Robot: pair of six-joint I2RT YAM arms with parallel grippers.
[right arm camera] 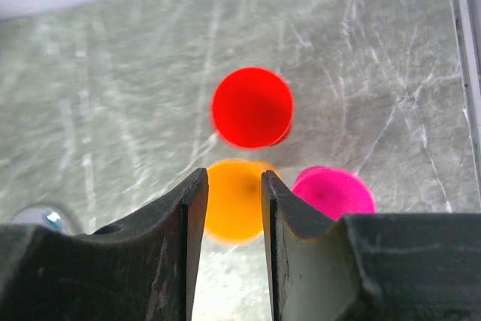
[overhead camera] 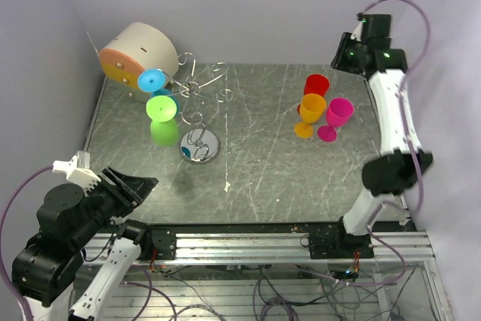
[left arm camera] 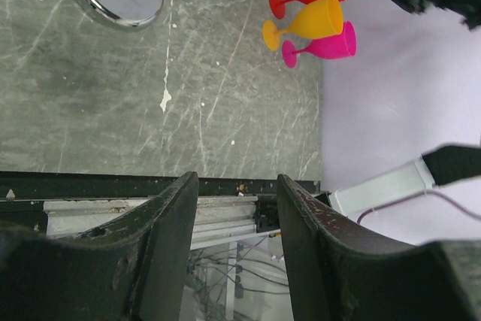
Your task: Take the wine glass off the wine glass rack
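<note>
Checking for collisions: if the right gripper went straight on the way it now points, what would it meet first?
Most likely the orange glass, framed between the right gripper's fingers, though its depth is hard to judge.

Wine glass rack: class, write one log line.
rack: blue glass, green glass hanging; red glass, orange glass, pink glass standing; left tool open; right tool open

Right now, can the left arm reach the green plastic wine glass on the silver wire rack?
Probably yes: the left gripper is open, on that side, with only bare grey table between it and the green plastic wine glass.
</note>
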